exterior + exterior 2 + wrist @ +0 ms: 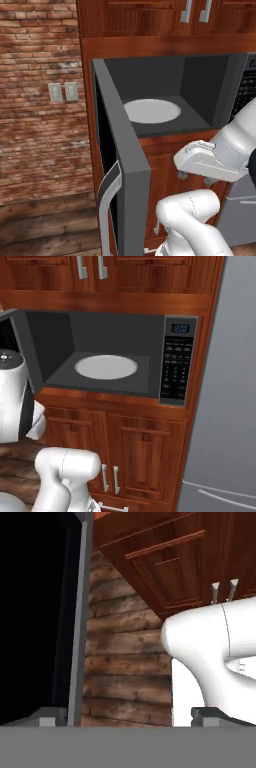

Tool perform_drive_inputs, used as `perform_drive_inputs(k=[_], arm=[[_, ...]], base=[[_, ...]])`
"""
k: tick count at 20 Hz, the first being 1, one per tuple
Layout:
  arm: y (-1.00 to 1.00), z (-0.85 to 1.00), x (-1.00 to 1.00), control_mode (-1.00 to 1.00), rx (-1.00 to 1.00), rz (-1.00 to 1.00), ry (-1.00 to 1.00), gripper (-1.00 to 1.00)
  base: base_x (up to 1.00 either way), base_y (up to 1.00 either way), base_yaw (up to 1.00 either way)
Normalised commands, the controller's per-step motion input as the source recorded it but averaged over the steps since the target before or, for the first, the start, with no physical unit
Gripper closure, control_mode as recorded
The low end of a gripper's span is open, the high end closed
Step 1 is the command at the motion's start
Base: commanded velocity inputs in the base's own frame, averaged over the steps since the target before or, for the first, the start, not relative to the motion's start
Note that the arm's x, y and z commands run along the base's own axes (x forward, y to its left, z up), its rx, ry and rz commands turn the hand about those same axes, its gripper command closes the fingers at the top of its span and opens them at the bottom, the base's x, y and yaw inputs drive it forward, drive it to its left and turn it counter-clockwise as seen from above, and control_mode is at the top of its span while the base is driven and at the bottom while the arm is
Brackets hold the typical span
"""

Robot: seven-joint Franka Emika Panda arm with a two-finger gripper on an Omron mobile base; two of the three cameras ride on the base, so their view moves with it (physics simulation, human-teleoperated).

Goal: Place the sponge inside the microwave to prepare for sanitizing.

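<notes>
Grey box: the microwave sits in a red-brown wooden cabinet wall, above two lower cupboard doors, keypad panel on its right side.
Door: the microwave door hangs swung wide to the left, black glass in a grey frame, pale handle low on its near edge.
Cavity: dark grey and bare, and the pale round turntable on its floor carries nothing.
Sponge: I cannot spot it; its whereabouts cannot be told from here.
Claw: the claw has its two dark tips set wide apart at the bottom of the hand view, nothing between them.
Arm: low, below the cavity and in front of the cupboards, hand pointing down past the door edge towards the plank floor.
Step in hand: by my read, the opening part is done and the arm is free, so the fetch comes up.
Next move: find the sponge, take it in the claw, bring it up over the sill and set it on the turntable, minding the open door on the left.
</notes>
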Motion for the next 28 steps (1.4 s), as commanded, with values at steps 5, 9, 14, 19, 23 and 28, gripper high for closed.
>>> perform_drive_inputs(k=[5, 9, 14, 19, 23, 28], arm=[[-0.98, -0.32, 0.5, -1.0, -0.52, 0.17, -0.18, -1.0], [-0.86, -0.33, 0.47, -1.0, -0.5, 0.25, -0.29, -1.0], [-0.35, -0.39, 0.25, -1.0, -0.19, 0.14, -0.17, -1.0], [0.03, 0.0, 0.32, -1.0, 0.07, -0.07, 0.12, -1.0], [0.19, 0.03, 0.32, -1.0, 0.1, -0.22, 0.34, -1.0], [0.06, 0.0, 0.29, -1.0, 0.03, -0.36, 0.15, -1.0]], base=[[0.0, 0.0, 0.0], [0.0, 0.0, 0.0], [0.0, 0.0, 0.0], [0.0, 0.0, 0.0], [0.0, 0.0, 0.0], [0.0, 0.0, 0.0]])
